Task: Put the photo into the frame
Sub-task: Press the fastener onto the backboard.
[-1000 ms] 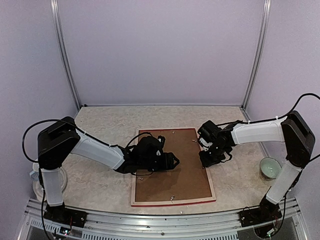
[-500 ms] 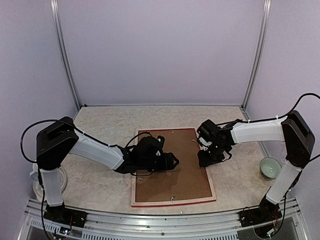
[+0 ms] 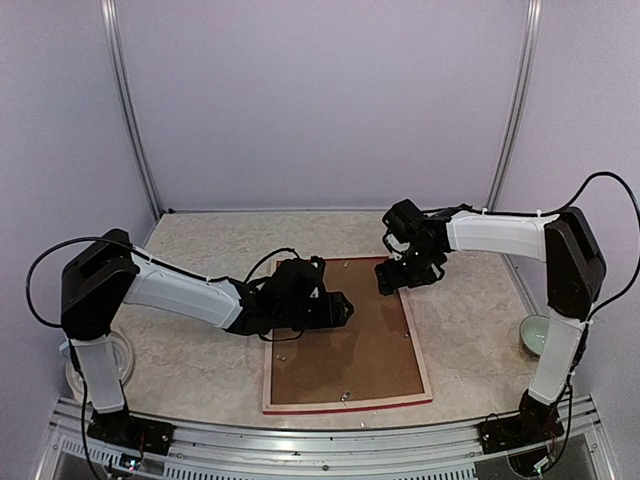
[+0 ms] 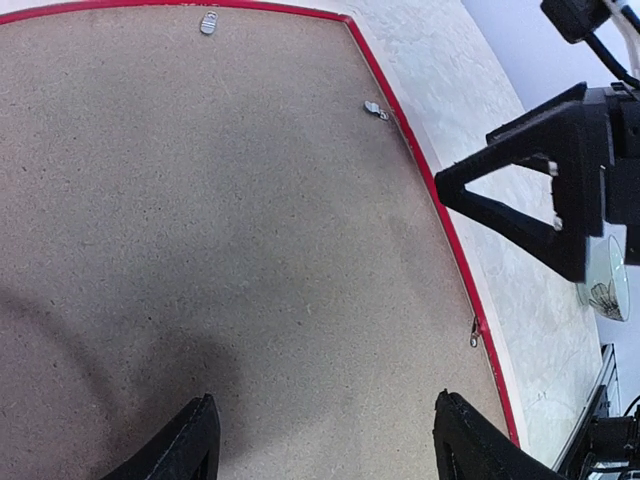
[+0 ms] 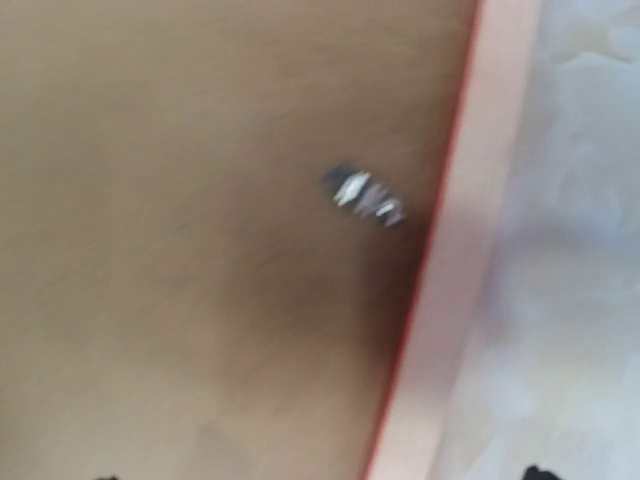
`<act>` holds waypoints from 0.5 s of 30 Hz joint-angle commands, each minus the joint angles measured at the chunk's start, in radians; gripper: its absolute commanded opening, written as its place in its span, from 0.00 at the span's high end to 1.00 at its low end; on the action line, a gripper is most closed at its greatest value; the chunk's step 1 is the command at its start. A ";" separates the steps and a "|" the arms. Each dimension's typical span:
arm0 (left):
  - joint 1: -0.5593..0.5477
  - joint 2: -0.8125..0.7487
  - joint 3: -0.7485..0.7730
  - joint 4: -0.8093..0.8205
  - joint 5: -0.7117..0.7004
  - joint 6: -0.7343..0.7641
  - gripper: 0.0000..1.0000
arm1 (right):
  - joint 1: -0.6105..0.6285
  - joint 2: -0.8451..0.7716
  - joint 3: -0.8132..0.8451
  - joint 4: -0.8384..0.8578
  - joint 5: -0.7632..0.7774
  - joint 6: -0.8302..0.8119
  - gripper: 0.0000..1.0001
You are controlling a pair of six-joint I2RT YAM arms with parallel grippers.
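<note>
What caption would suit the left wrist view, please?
Open left claw above the backing board; right claw at the frame's edge.

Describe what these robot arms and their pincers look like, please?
The left arm and right arm match: white links between chunky black joints. Thin black cables loop off them. The left pincer and right pincer are black, each with two angular fingers.

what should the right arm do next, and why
Probably lower the right gripper onto the metal tab by the frame's right bar and nudge it: its jaws stand open, the tab sits under its camera, and the backing board lies in the frame. Which way to turn it, I cannot tell.
</note>
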 commanded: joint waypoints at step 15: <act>0.020 0.028 -0.043 0.032 0.023 0.001 0.27 | -0.126 0.203 0.188 -0.009 -0.020 -0.078 0.22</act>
